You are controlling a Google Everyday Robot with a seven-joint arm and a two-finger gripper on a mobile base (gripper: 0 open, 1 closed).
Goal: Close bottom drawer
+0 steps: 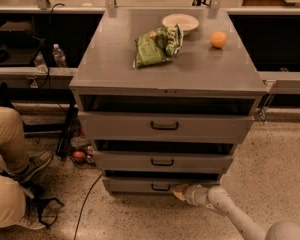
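The grey metal cabinet (165, 74) has three stacked drawers. The bottom drawer (140, 185) is the lowest, with a shallow grey front and a small black loop handle (161, 187); its front stands slightly out, with a dark gap above it. My gripper (180, 191) is at the end of the white arm (225, 209) coming from the lower right. Its tip rests against the bottom drawer's front, just right of the handle.
A green chip bag (157, 45), a white bowl (180, 23) and an orange (218, 39) lie on the cabinet top. A seated person's legs and shoes (15, 174) are at the left, with a cable (87, 199), a water bottle (59, 56) and a red object (78, 156) nearby.
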